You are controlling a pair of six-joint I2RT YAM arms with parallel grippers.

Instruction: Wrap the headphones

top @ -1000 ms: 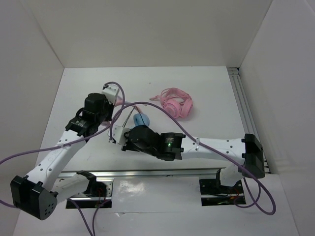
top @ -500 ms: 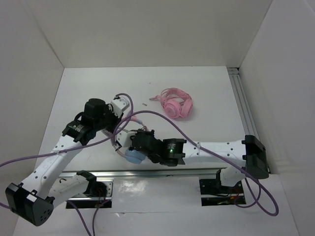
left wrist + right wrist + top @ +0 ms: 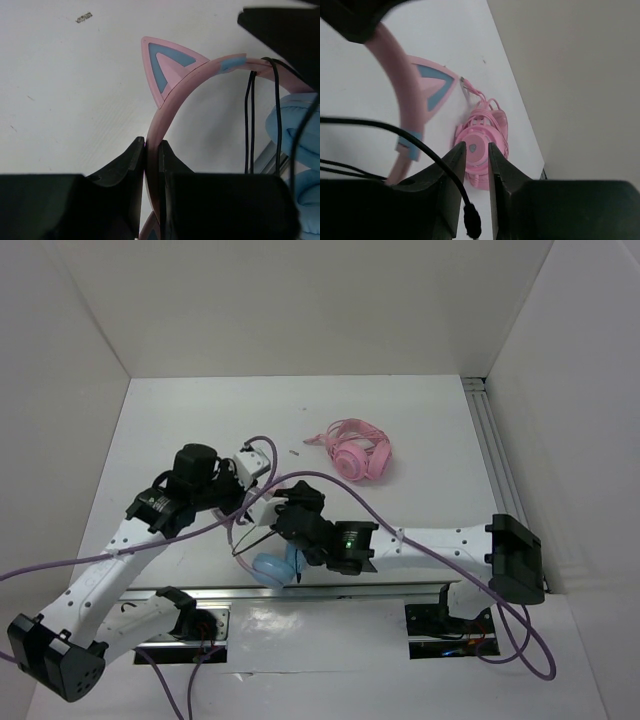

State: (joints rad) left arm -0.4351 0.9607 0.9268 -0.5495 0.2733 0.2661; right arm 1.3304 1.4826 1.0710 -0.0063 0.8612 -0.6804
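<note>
Left claw [image 3: 152, 147] clamps the headband [image 3: 185, 85]; right claw [image 3: 476, 150], narrow but empty, sits just beside, cable crossing the band.

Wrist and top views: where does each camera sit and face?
Top external: above and behind the bases, looking down on white table; left arm, right arm show.
Left wrist: on left arm, facing along left hand pinching pink cat-ear headband.
Right wrist: on right arm, facing past right hand to all-pink headphones.
Shared: both wrist views show that headband.
</note>
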